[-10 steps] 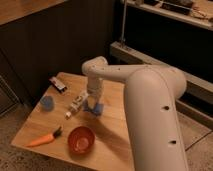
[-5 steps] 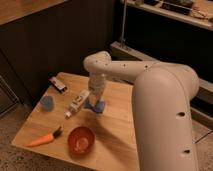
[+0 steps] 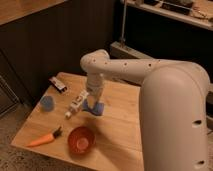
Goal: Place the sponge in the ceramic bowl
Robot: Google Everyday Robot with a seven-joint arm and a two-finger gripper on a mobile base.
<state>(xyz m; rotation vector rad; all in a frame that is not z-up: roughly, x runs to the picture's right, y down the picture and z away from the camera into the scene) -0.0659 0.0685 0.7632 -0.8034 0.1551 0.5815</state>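
Blue sponge (image 3: pixel 96 107) in claw (image 3: pixel 93 102), claw closed on it; ceramic bowl (image 3: pixel 81 140) apart, nr carrot (image 3: pixel 44 139)

Pincer (image 3: pixel 93 99) at blue sponge (image 3: pixel 97 108)

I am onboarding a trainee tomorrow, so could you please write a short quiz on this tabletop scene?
1. True or false: the sponge already lies inside the ceramic bowl.
2. Multiple choice: the gripper is closest to A) the ceramic bowl, B) the sponge, C) the light-blue cup.
3. Short answer: in the camera view, what lies on the table just left of the bowl?
Key: 1. False: the sponge is held above the table, beyond the bowl. 2. B: the gripper is holding the sponge. 3. The carrot.
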